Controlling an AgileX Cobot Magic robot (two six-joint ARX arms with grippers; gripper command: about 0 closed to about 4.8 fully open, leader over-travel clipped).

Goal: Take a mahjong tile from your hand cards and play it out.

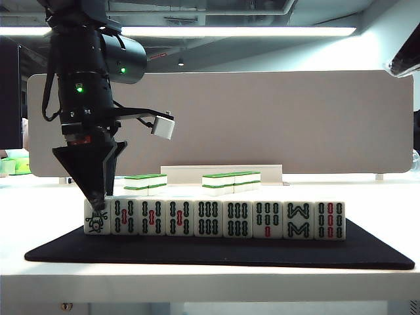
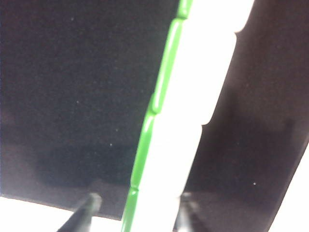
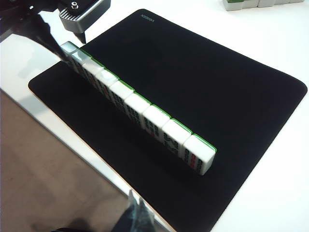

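A white table [image 1: 367, 190] under office strip lights carries a black mat [image 1: 216, 252] with the hand cards [image 1: 226, 218] standing in a row. The left gripper [image 2: 137, 205] straddles the end tile, the mahjong tile [image 1: 97, 220]; its fingers [image 2: 89, 205] stand apart on either flank, not yet clamped. The right gripper [image 3: 137, 215] hangs well clear, and I cannot tell its state. The tile looks rigid, light and slick; pinch the broad faces squarely.

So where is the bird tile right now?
In the exterior view the bird tile stands at the left end of the upright row on the black mat, under the left gripper.
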